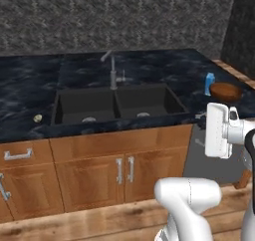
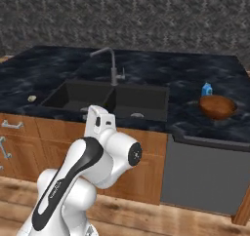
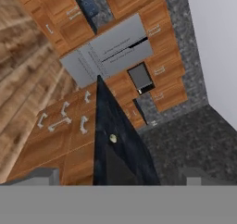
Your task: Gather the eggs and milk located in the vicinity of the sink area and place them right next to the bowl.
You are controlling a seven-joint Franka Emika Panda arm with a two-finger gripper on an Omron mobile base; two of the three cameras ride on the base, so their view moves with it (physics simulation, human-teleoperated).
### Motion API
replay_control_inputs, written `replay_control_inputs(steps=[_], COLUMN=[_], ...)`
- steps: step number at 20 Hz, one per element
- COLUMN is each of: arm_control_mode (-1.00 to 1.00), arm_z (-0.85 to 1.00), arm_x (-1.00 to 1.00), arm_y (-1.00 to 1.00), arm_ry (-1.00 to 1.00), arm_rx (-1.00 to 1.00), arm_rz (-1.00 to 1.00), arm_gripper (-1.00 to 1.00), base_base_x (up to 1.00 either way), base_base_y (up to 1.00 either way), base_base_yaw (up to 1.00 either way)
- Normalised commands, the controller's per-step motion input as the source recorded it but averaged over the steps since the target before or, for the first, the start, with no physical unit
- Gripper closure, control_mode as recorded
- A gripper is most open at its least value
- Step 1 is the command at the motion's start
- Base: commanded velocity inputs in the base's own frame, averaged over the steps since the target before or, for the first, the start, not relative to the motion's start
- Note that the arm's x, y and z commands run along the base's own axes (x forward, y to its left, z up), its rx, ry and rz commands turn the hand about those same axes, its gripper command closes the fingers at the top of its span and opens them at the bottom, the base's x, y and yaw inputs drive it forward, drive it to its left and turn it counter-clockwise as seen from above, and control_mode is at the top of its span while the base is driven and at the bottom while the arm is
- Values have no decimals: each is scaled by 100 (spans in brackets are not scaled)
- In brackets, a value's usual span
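Already the milk carton (image 1: 209, 83) is set beside the wooden bowl (image 1: 225, 91); the egg (image 1: 37, 118) is left by the sink (image 1: 117, 103); the claw (image 3: 119, 174) is spread, nothing grasped.

Wooden cabinets (image 1: 89, 173) and a grey dishwasher (image 2: 207, 174) sit under the dark counter (image 1: 27, 93).

You see a pale cream egg (image 1: 37, 118), a blue milk carton (image 1: 209, 83), a brown grained wooden bowl (image 1: 225, 92), a dark sink basin (image 1: 115, 104) with a grey faucet (image 1: 112, 70), a black marbled countertop (image 1: 30, 93), orange-brown wood cabinets (image 1: 94, 173), a speckled grey wall (image 1: 114, 18).
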Motion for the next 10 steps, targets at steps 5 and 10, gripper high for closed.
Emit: replay_control_inputs(steps=[5, 10], arm_control_mode=[100, 100], arm_z=[0, 0], arm_x=[0, 0], arm_y=[0, 0], arm_ry=[0, 0], arm_rx=[0, 0], arm_rz=[0, 0], arm_gripper=[-100, -100], base_base_x=[20, 19], base_base_y=[100, 100], base_base_yaw=[0, 0])
